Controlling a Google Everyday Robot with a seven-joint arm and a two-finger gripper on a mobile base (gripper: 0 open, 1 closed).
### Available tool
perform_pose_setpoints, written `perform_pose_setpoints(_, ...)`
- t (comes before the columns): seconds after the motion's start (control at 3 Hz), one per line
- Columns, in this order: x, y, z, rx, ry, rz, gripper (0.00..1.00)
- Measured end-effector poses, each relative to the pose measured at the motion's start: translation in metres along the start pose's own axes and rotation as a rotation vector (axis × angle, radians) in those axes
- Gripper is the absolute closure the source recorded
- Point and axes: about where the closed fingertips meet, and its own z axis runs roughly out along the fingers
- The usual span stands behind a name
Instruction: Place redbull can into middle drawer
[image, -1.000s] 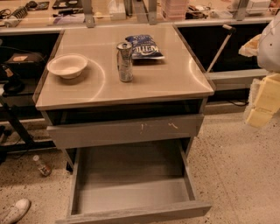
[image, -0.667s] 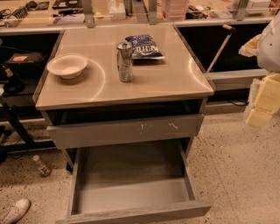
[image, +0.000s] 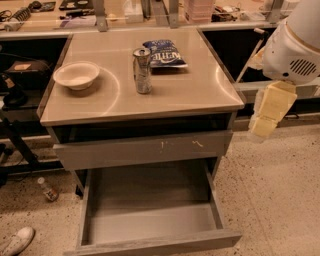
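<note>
The redbull can (image: 142, 70) stands upright near the middle of the tan cabinet top (image: 200, 92). The middle drawer (image: 150, 222) is pulled out wide below the cabinet, and its grey floor is bare. My gripper (image: 266, 114) is pale yellow and hangs from the white arm (image: 294, 47) off the cabinet's right side. It is higher than the top's edge, well right of the can and apart from it, and holds nothing that I can see.
A white bowl (image: 76, 75) sits left of the can, and a blue chip bag (image: 165, 53) lies just behind it. The scratched drawer front (image: 145, 150) above the open drawer is closed. A small bottle (image: 48, 189) and a shoe (image: 17, 241) lie on the floor at left.
My arm and gripper have moved left, closer to the cabinet's right side. The can, bowl, bag and drawer have not moved.
</note>
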Motion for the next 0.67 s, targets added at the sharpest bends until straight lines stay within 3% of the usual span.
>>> perform_pose_setpoints(0.33,-0.0204,-0.0117,0.0224,-0.047,-0.023,-0.009,0.0)
perform_pose_setpoints(0.67,-0.0211,-0.0124,0.0239,-0.049,-0.024,-0.01,0.0)
